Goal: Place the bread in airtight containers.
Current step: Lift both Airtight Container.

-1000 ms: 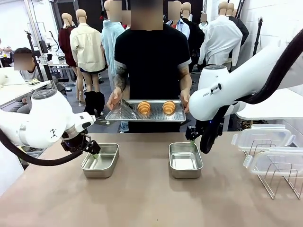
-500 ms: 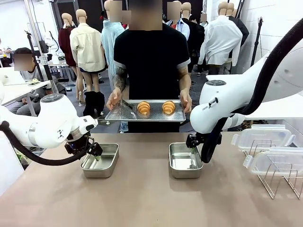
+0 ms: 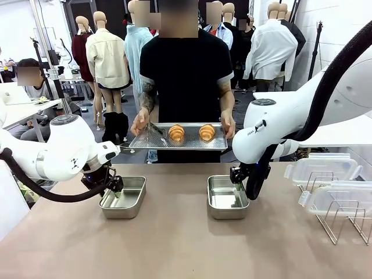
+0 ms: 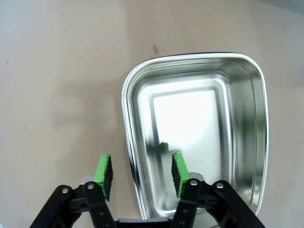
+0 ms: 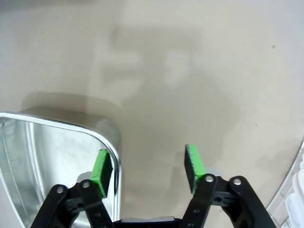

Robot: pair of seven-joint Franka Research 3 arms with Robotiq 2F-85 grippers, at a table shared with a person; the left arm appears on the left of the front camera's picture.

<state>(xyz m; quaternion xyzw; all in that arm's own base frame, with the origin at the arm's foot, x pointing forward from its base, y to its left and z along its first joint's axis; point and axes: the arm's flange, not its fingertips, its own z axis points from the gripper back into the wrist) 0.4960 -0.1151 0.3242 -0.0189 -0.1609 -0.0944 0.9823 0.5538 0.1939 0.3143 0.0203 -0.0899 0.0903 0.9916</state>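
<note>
Two golden-brown, ridged, crescent-shaped croissants (image 3: pixel 176 133) lay side by side at upper centre on a large flat perforated steel tray (image 3: pixel 145 141), which a person's hands (image 3: pixel 139 123) held level beyond the far edge of the tan surface (image 3: pixel 174 244), well apart from both pans. They looked light, flaky and easily crushed, so a gentle pinch across the thick middle, not the tapered tips, seemed wisest. The small shiny rectangular steel pan at lower left (image 3: pixel 119 210) (image 4: pixel 127 95) and its twin at lower centre (image 3: pixel 228 212) (image 5: pixel 57 124) sat empty: rigid, thin-walled, smooth, with rolled rims and rounded corners. The left arm's fingers (image 3: pixel 114 187) (image 4: pixel 104 173) were spread astride the first pan's wall, one green pad inside and one outside, with no contact I could make out; the right arm's fingers (image 3: pixel 238 176) (image 5: pixel 192 166) straddled the twin's corner likewise
</note>
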